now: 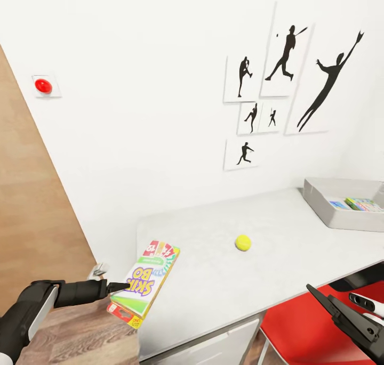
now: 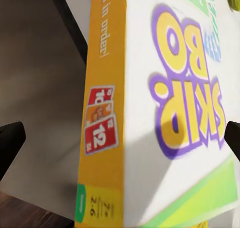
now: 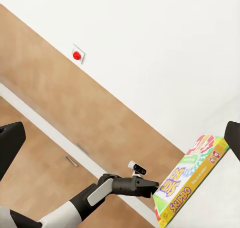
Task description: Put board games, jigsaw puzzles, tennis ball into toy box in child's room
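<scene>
Lower left of frame, left gripper (image 1: 121, 287) is open at the SKIP-BO board game (image 1: 145, 281), half over the table (image 1: 213, 280) edge: stiff, light card, prob slick; grip mid long edges.

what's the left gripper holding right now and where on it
The left gripper holds nothing, its fingers open at the SKIP-BO board game; the box pokes past the table corner. The right gripper holds nothing.

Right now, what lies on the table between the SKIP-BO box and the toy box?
In the head view, the tennis ball sits on the table between the SKIP-BO box and the toy box; otherwise that stretch is bare.
</scene>
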### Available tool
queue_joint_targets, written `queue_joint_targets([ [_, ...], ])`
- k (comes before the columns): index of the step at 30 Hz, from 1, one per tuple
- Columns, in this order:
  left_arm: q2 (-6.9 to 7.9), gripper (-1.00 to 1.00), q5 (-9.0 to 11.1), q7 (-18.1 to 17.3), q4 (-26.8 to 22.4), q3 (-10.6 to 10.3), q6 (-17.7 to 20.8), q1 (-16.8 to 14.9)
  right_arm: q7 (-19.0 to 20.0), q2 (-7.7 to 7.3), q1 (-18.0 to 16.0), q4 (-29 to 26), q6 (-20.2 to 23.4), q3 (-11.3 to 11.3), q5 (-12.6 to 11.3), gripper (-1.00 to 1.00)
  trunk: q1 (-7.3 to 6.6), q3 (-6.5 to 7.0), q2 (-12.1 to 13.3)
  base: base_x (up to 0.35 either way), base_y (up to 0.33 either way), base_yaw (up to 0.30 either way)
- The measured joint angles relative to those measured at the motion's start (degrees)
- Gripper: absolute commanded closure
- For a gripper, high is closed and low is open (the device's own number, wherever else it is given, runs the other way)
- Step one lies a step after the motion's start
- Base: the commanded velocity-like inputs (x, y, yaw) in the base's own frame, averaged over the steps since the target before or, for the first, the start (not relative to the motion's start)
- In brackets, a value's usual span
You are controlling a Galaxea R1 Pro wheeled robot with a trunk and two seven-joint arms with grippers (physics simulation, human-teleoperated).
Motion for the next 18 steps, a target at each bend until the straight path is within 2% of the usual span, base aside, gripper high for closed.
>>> queue_joint_targets([
  [13,-0.03,-1.0,0.01,0.0,0.0,0.0,0.0,0.0,0.0,0.0,0.0,-0.01,0.02,0.0,0.0,-1.0,0.0,0.0,0.0,0.0,-0.002,0.0],
  [18,-0.05,-1.0,0.02,0.0,0.0,0.0,0.0,0.0,0.0,0.0,0.0,0.01,0.02,0.0,0.0,-1.0,0.01,0.0,0.0,-0.077,-0.062,0.0],
])
